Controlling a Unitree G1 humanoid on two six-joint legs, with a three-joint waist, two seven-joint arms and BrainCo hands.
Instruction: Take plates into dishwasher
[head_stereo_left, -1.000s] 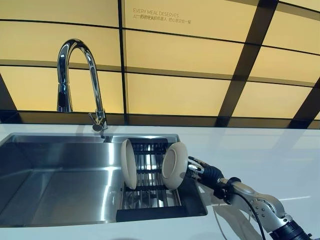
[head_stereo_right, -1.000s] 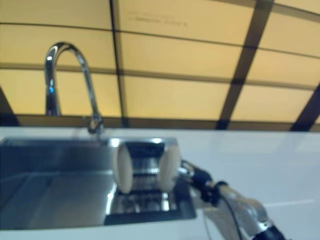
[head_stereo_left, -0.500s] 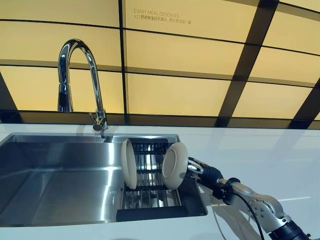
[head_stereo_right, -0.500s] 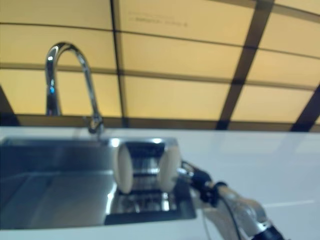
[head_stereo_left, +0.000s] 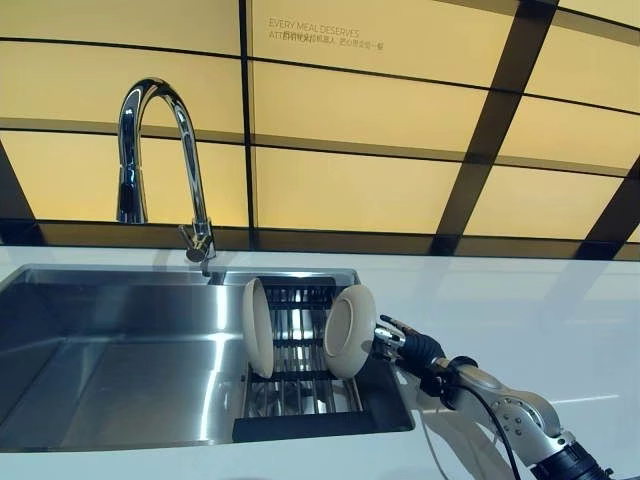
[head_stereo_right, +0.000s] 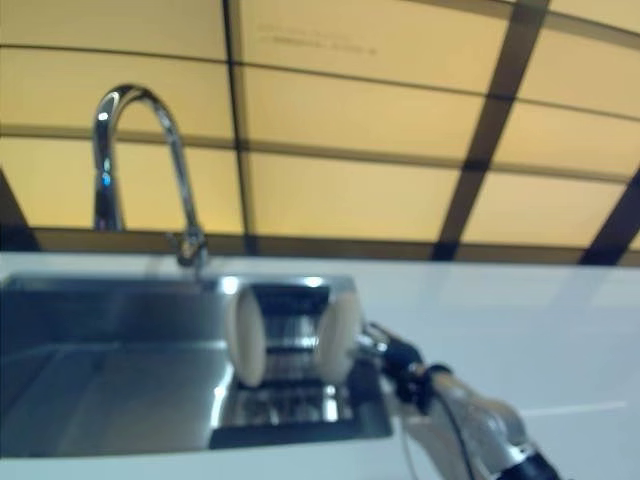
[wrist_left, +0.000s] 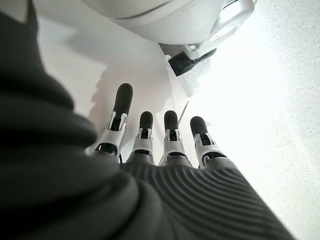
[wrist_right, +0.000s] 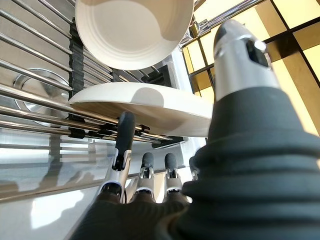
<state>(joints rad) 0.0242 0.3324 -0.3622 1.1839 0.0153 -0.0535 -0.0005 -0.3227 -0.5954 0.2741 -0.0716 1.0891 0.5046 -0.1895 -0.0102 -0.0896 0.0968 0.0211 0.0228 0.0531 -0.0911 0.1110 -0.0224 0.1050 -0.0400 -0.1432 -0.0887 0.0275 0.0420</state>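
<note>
Plates (head_stereo_left: 350, 331) upright in rack (head_stereo_left: 300, 385) (right hand (head_stereo_left: 405, 347) fingers (wrist_right: 124, 131) straight, just beside)

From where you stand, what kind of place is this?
Most likely a kitchen counter: a steel sink with a tall chrome faucet, and a dish rack holding two pale plates.

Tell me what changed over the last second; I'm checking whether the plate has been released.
The right hand has drawn back slightly toward the robot, fingers straight, just beside the right plate, gripping nothing. Contact cannot be told. Both that plate and the left plate stand on edge in the rack as before. The faucet only shifts with the camera.
</note>
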